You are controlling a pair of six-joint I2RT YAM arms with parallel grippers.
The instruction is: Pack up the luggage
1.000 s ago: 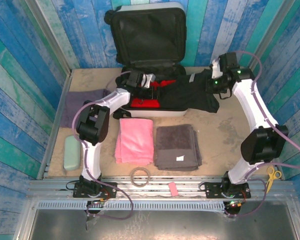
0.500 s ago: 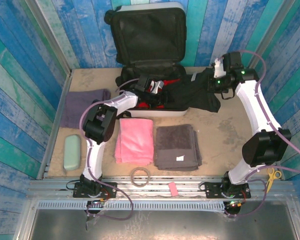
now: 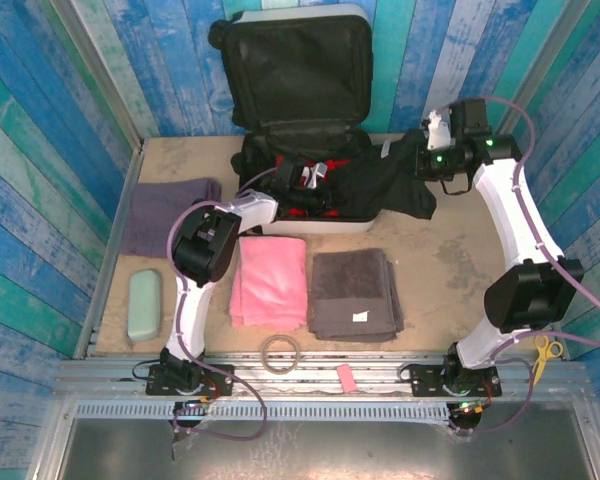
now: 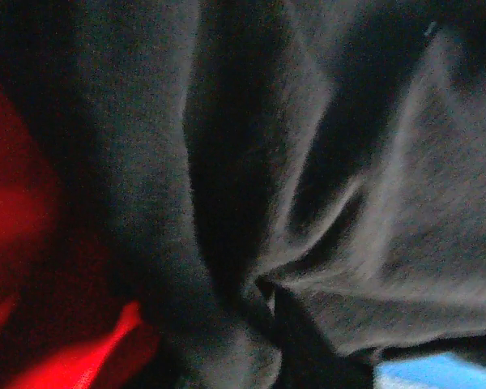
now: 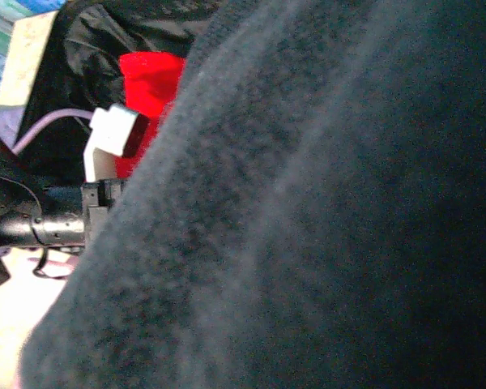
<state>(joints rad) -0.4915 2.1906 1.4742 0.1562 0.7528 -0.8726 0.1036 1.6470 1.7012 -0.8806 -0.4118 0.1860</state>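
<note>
The white luggage [image 3: 332, 227] lies open at the back of the table, its black-lined lid upright against the wall. In its base lie a red item [image 3: 280, 207] and a black garment [image 3: 380, 185] that spills over the right rim. My left gripper [image 3: 315, 182] is down inside the base at the garment's left end. In the left wrist view, folds of the black garment [image 4: 324, 162] gather to a pinch beside the red item [image 4: 32, 211]. My right gripper [image 3: 428, 162] holds the garment's right end, and that black garment [image 5: 324, 227] covers its fingers.
In front of the luggage lie a pink towel [image 3: 270, 280] and a grey towel [image 3: 355, 293]. A purple cloth [image 3: 165, 212] and a mint case [image 3: 143, 304] sit at the left. A tape ring [image 3: 280, 352], a pink eraser [image 3: 345, 376] and yellow scissors [image 3: 548, 350] lie along the near edge.
My left gripper has moved right inside the luggage, onto the black garment's left end. The right gripper has risen slightly with the garment's other end.
</note>
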